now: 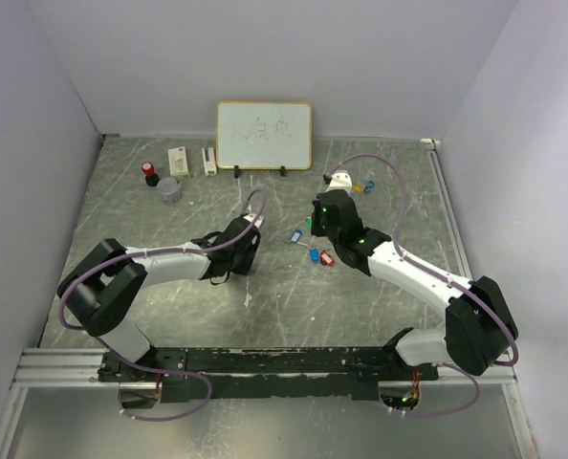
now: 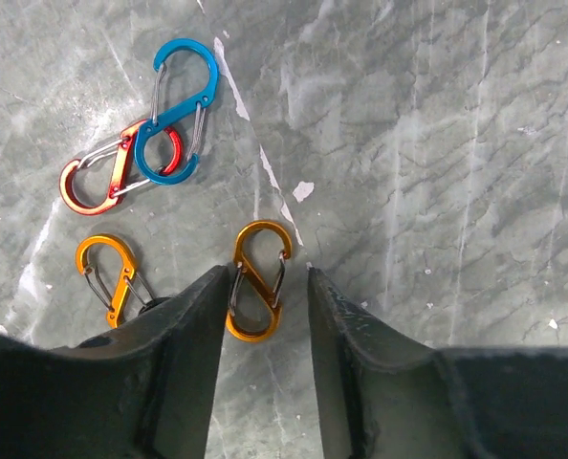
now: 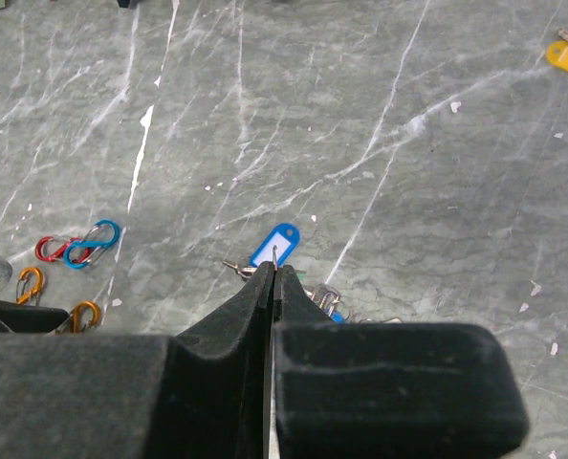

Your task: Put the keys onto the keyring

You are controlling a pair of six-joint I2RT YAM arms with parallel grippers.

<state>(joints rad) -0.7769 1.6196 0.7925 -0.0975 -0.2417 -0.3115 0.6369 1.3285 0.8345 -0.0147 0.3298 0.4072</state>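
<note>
Key tags lie mid-table: a blue one, another blue, a red one and a green one by my right gripper. In the right wrist view the right gripper is shut, with a thin metal loop wire poking out between its tips, just before a blue tag. I cannot tell which tag the wire belongs to. My left gripper is open, low over the table. Its fingers straddle an orange carabiner clip.
A joined red and blue clip pair and another orange clip lie by the left gripper. A yellow tag and a blue clip lie farther back right. A whiteboard, small boxes and a cup stand at the back.
</note>
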